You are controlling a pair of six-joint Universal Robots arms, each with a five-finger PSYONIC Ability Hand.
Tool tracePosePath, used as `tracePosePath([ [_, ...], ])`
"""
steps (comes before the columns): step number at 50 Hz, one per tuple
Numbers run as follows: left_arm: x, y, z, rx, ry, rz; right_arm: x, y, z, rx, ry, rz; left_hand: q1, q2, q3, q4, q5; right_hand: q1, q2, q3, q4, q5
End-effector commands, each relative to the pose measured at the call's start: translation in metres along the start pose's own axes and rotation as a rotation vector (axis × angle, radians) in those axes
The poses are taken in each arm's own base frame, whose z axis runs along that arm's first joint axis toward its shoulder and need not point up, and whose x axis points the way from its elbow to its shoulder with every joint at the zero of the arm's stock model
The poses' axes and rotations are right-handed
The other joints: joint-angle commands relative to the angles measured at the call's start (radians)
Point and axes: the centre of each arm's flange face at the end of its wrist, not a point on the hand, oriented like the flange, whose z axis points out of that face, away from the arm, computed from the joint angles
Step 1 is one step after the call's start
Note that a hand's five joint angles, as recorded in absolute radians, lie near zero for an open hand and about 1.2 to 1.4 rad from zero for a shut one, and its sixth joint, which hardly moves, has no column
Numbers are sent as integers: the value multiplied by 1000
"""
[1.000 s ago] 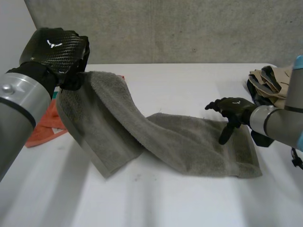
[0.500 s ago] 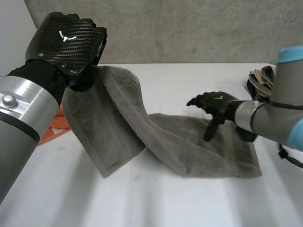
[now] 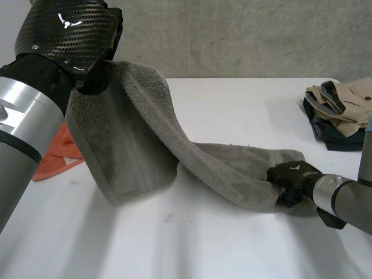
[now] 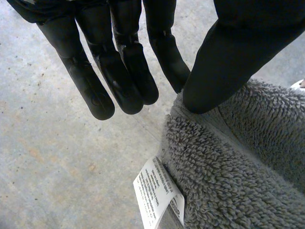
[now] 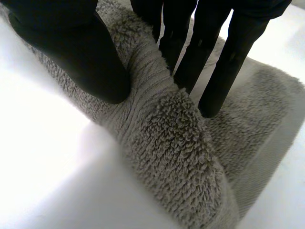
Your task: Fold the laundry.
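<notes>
Holding the grey towel (image 3: 139,145) by its two ends, the hands have yet to spread it out for a fold. The left hand (image 3: 64,40) is raised high above the near left part of the white table (image 3: 232,104). In the left wrist view its thumb (image 4: 224,62) presses the towel's edge against nearly straight fingers (image 4: 124,81), a pinch rather than a full wrap, close to the sewn care label (image 4: 159,195). From this grip one end hangs as a broad flap, while the middle of the towel slopes down in a rolled band towards the other end, which lies flat on the table. There the right hand (image 3: 290,177) sits low at the near corner. In its own wrist view a bunched ridge of terry is caught between the thumb on one side and the fingers on the other, so this hand too is closed on the cloth. The lift probably serves to raise the whole towel from the surface so that it can be spread out between both hands. The low grip readies that corner to be lifted too. An orange cloth (image 3: 58,154) lies flat beneath the raised arm, well apart from the right hand, and a pile of clothes (image 3: 340,110) rests at the table's far right edge. Neither touches the towel's flat end. The fold itself is not yet made.
</notes>
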Motion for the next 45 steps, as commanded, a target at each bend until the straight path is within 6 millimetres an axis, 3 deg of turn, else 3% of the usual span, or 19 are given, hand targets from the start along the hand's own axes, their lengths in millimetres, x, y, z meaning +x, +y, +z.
tracePosePath([
  [1, 1, 5, -1, -23, 2, 12, 16, -48, -33, 183, 122, -89, 231, 197, 200, 196, 266, 282, 221, 224, 223, 252],
  [5, -2, 11, -3, -65, 8, 25, 22, -82, -80, 264, 205, -256, 231, 197, 200, 196, 266, 282, 221, 224, 223, 252],
  [11, -14, 28, -13, -212, 25, 96, 36, -88, -127, 99, 238, -462, 231, 197, 200, 196, 266, 282, 221, 224, 223, 252],
  [15, -16, 49, -15, -317, 43, 107, 40, -90, -138, 53, 248, -549, 231, 197, 200, 196, 266, 282, 221, 224, 223, 252],
  [19, 4, 87, -8, -434, 117, 107, 43, -86, -126, 31, 224, -558, 231, 197, 200, 196, 266, 282, 221, 224, 223, 252],
  [22, 16, 124, 6, -526, 157, 106, 47, -76, -90, -12, 162, -547, 231, 197, 200, 196, 266, 282, 221, 224, 223, 252],
  [23, 22, 138, 19, -536, 162, 108, 50, -78, -69, 2, 156, -562, 231, 197, 200, 196, 266, 282, 221, 224, 223, 252],
  [26, 28, 156, 45, -520, 149, 115, 53, -88, -45, 37, 192, -578, 231, 197, 200, 196, 266, 282, 221, 224, 223, 252],
  [27, 28, 161, 66, -478, 122, 128, 57, -100, -34, 77, 248, -574, 231, 197, 200, 196, 266, 282, 221, 224, 223, 252],
  [29, 25, 160, 89, -408, 83, 151, 66, -127, -20, 192, 374, -574, 231, 197, 200, 196, 266, 282, 221, 224, 223, 252],
  [30, 16, 151, 115, -302, 17, 176, 70, -136, -16, 242, 421, -573, 231, 197, 200, 196, 266, 282, 221, 224, 223, 252],
  [32, 7, 139, 136, -203, -58, 203, 77, -156, -11, 349, 503, -571, 231, 197, 200, 196, 266, 282, 221, 224, 223, 252],
  [33, -5, 121, 155, -93, -158, 228, 83, -179, -11, 490, 598, -575, 231, 197, 200, 196, 266, 282, 221, 224, 223, 252],
  [36, -30, 87, 177, 110, -357, 259, 95, -211, -18, 730, 747, -568, 231, 197, 200, 196, 266, 282, 221, 224, 223, 252],
  [41, -44, 55, 182, 307, -504, 255, 99, -230, -35, 933, 863, -525, 231, 197, 200, 196, 266, 282, 221, 224, 223, 252],
  [45, -29, 77, 172, 231, -444, 260, 94, -219, -35, 894, 838, -512, 231, 197, 200, 196, 266, 282, 221, 224, 223, 252],
])
